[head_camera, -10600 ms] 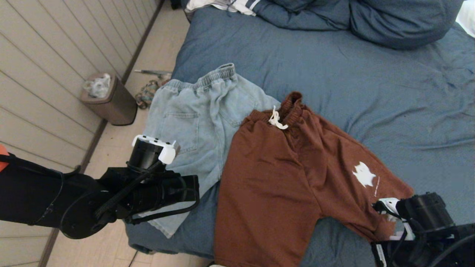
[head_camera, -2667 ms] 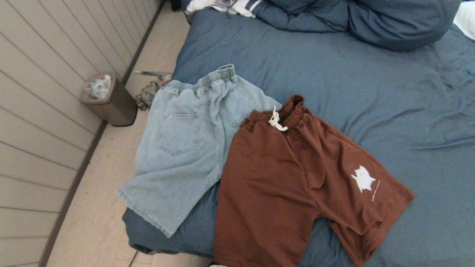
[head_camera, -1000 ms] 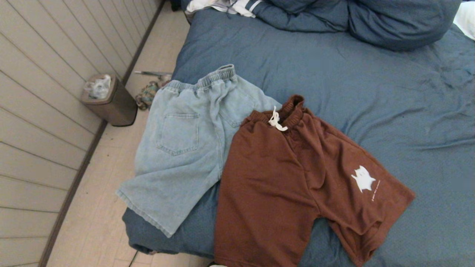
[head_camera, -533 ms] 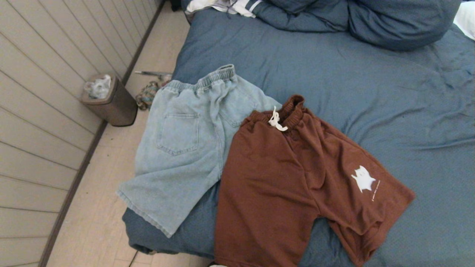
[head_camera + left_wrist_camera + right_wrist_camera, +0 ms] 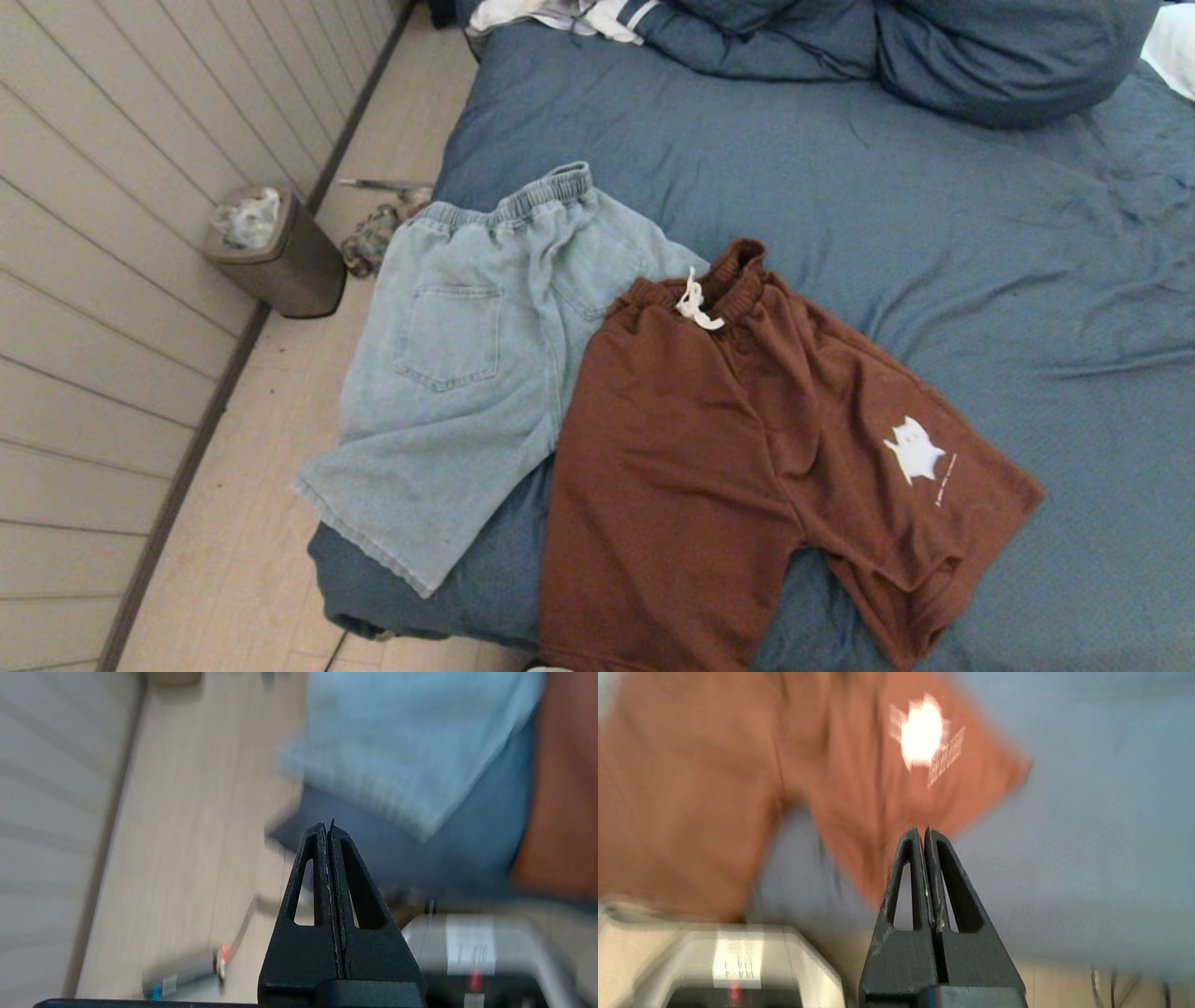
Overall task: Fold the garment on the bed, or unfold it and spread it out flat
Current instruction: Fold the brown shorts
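Two pairs of shorts lie spread flat on the near left part of the bed, whose wrinkled slate-blue cover fills most of the head view. The brown shorts have their waistband, with a white drawstring, toward the far side of the bed, and both legs run toward the near edge. Their long axis slants slightly from far left to near right, and a white print marks the right leg. The light denim shorts lie just beside them on the left, partly under the brown pair along the shared edge. Their elastic waistband also faces away, and their left leg hangs over the corner of the bed.

Blue pillows are heaped at the far end. A pale plank floor runs beside the bed, along a panelled wall, where a brown waste bin stands.

Neither arm shows in the head view. The left claw is pressed together and empty, off the near corner of the bed. The right claw is likewise pressed together and empty, short of the brown hem.
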Available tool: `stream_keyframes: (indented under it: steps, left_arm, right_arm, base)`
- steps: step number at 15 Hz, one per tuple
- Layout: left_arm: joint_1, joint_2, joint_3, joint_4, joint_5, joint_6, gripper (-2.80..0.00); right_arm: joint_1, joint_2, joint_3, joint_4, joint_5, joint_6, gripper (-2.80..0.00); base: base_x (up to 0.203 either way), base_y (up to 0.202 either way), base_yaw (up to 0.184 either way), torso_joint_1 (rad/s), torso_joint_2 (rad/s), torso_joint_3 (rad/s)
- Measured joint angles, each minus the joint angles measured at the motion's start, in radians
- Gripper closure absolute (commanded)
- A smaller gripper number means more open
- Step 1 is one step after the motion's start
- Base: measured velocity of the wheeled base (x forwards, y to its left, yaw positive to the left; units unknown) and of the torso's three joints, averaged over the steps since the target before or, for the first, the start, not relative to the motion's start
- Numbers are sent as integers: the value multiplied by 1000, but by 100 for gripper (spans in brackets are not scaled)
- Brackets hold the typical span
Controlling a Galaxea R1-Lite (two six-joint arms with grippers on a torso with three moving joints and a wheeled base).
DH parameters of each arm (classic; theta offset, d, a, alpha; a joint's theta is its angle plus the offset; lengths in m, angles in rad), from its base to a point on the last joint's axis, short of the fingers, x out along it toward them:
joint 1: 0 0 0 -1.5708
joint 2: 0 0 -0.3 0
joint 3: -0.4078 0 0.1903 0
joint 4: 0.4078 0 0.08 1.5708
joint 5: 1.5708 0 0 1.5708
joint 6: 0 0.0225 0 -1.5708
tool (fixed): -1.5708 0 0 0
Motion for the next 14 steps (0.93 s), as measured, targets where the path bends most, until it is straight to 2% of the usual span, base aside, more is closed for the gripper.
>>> stream_keyframes:
  steps: [2,4,7,10,12,14]
  left_arm:
    - [0,89,-118,8,-14,-13,0]
    - [0,223,-275,14,-53,-57,0]
    - [0,474,-468,21,-132,-126,0]
    - [-7,752,-613,32,-204,-192,0]
    - [-57,925,-698,54,-231,-243,0]
    - [-156,1069,-763,63,-241,-308,0]
  right_arm:
    - [3,69,-175,88,14,4,0]
    - [11,198,-347,147,26,25,0]
    - [32,465,-561,168,39,82,0]
    - [52,774,-733,154,49,154,0]
    - [57,987,-822,144,52,205,0]
    - [57,1174,-891,118,60,242,0]
  base:
    - [0,0,0,0,0,0]
    - [0,0,0,0,0,0]
    - [0,0,0,0,0,0]
    - [0,0,0,0,0,0]
    - [0,0,0,0,0,0]
    - [0,0,0,0,0,0]
